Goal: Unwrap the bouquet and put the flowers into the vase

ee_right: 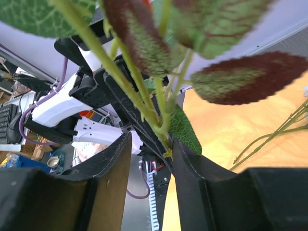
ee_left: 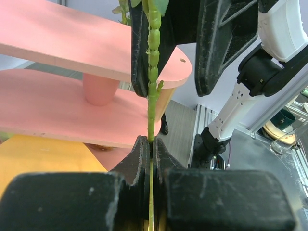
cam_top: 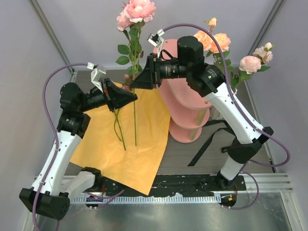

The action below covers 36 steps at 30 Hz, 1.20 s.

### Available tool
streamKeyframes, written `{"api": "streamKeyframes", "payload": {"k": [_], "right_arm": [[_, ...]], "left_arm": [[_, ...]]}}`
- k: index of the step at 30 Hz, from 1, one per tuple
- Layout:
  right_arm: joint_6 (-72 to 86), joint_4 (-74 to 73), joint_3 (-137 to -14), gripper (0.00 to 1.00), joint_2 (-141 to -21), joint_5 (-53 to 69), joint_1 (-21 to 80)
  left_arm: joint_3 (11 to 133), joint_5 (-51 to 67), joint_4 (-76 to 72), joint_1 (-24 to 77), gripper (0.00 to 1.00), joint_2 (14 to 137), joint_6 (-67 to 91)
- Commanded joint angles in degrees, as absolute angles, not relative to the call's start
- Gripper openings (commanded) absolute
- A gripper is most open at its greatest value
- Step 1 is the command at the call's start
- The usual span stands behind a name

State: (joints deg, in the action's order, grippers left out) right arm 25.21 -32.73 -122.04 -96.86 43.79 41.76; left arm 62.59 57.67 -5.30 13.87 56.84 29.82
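left claw [ee_left: 150, 143] pinched tight on the rose stem [ee_left: 153, 57], right claw [ee_right: 151, 142] half open around it, bloom [cam_top: 139, 9] cut off in wrist views

The left arm [cam_top: 55, 159] and the right arm [cam_top: 236, 113] share one build: smooth white shells on the long links, matte black housings at the joints and black blocks at the bases. A purple cable [cam_top: 44, 90] loops along the left one, and a second purple cable [cam_top: 190, 25] along the right. The left hand [ee_left: 150, 147] and the right hand [ee_right: 150, 159] are black wedges, and their fingers [ee_right: 113, 168] are grainy, faintly scuffed black plastic. A small silver-grey bracket [cam_top: 97, 74] sits on each wrist.
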Motion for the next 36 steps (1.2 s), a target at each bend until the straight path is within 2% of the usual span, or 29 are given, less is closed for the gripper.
{"api": "streamKeyframes", "payload": {"k": [1,3,6,7,11,14,15,16,19,22,25,26,30,36], "right_arm": [[23.39,-31.37,-126.03,0.41,-97.47,41.58,42.80],[22.85,-31.46,-126.91,0.31,-97.73,40.18,43.33],[21.54,-30.68,-127.97,0.11,-97.74,38.33,43.59],[21.27,-30.24,-128.06,0.01,-97.47,37.97,43.68],[21.10,-27.43,-127.71,0.01,-96.51,36.92,43.77],[20.04,-25.58,-126.04,0.01,-94.75,34.55,44.12],[19.78,-24.36,-125.34,0.01,-94.31,33.84,44.12],[19.60,-23.74,-124.64,0.01,-93.09,32.18,44.21],[18.20,-19.44,-120.43,0.01,-89.23,27.62,44.30],[17.93,-9.87,-112.43,0.01,-82.83,23.14,44.30],[17.75,2.07,-103.82,0.01,-77.63,19.53,44.30],[17.67,5.42,-99.01,0.01,-74.13,16.81,44.30],[14.34,22.26,-88.44,0.01,-65.58,9.43,44.38],[7.92,43.64,-74.19,0.01,-54.86,-4.09,44.30]], "left_arm": [[64.34,58.80,-6.15,14.24,0.00,55.72,30.32],[64.34,58.97,-6.07,14.24,0.00,55.37,30.50],[64.77,59.24,-5.45,14.33,0.00,55.11,30.50],[64.95,59.15,-5.10,14.24,0.00,55.02,30.50],[66.09,57.40,-2.65,14.33,0.02,54.06,29.80],[67.32,54.75,2.81,14.24,0.16,53.18,27.34],[67.50,54.41,3.77,14.24,0.25,52.83,26.81],[68.20,52.49,4.91,14.24,0.48,52.74,26.28],[68.12,48.27,7.99,14.24,0.81,50.90,23.65],[67.24,41.94,8.96,14.24,0.85,47.91,21.97],[64.35,30.36,7.91,14.15,0.93,42.74,21.97],[63.12,21.71,6.43,14.15,0.94,40.63,22.15],[58.89,8.12,4.65,14.15,0.96,33.67,22.15],[59.06,3.16,6.68,14.24,0.97,31.82,21.45]]}}
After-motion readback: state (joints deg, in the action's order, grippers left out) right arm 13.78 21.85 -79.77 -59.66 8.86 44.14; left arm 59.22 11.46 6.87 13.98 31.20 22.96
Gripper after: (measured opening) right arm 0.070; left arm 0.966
